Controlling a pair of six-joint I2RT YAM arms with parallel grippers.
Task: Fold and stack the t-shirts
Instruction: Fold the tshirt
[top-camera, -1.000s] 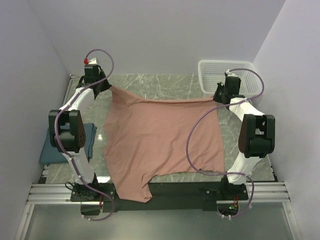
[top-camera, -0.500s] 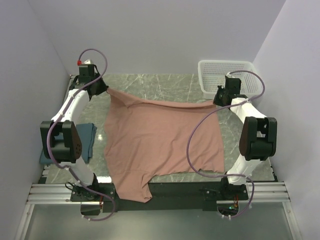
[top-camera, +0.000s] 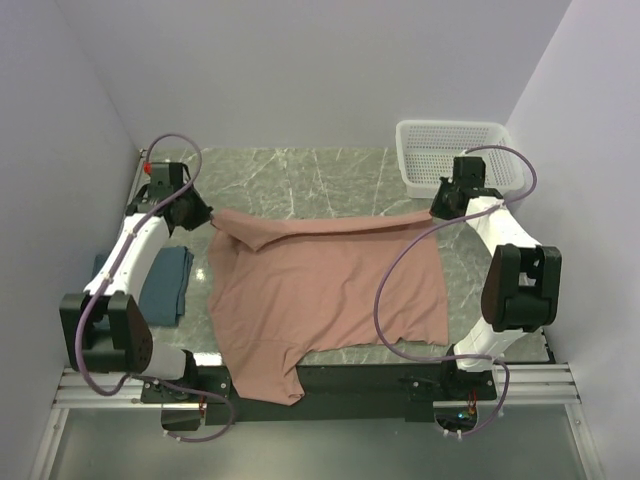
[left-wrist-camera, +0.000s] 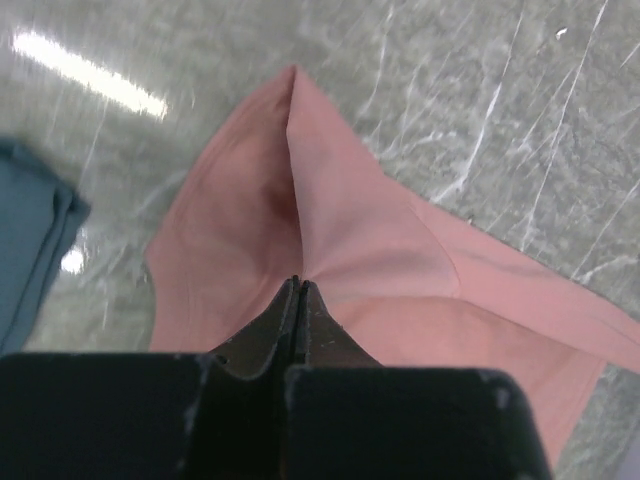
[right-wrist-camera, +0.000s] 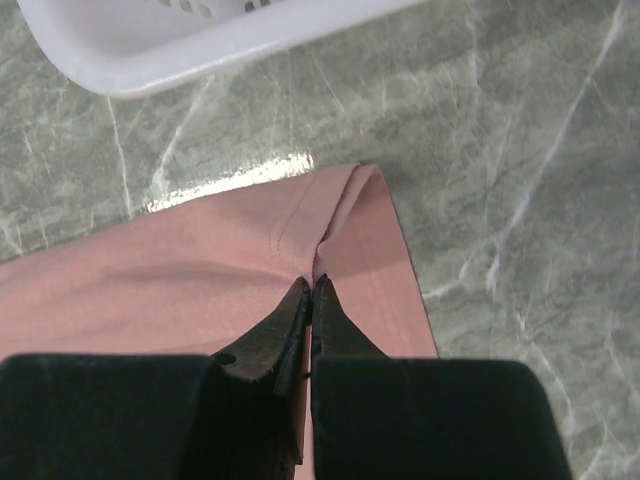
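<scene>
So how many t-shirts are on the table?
2. The salmon-pink t-shirt lies spread across the middle, far corners pinched by the left gripper and right gripper; the teal-blue t-shirt sits folded at the left edge. Another could hide underneath.

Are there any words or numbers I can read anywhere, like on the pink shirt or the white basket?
No text can be read in any view.
pink t-shirt: plain cloth where it shows, no print visible.
blue t-shirt: no lettering visible.
white basket: no label or brand visible.
</scene>
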